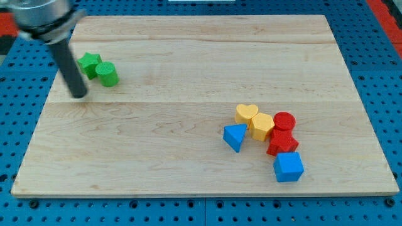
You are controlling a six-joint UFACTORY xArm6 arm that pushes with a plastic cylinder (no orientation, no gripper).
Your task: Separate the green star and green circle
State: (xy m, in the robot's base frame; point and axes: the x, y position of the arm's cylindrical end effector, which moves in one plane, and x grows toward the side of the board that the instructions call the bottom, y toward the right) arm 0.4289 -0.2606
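The green star (90,63) and the green circle (107,74) sit touching each other near the view's top left of the wooden board (188,75). The star is up and left of the circle. My tip (79,95) rests on the board just left of and below the pair, a short gap from the star, not touching either block.
A cluster at the view's lower right holds a yellow heart (247,113), a yellow hexagon (262,126), a red cylinder (284,120), a red star-like block (282,143), a blue triangle (235,136) and a blue cube (288,166). Blue pegboard surrounds the board.
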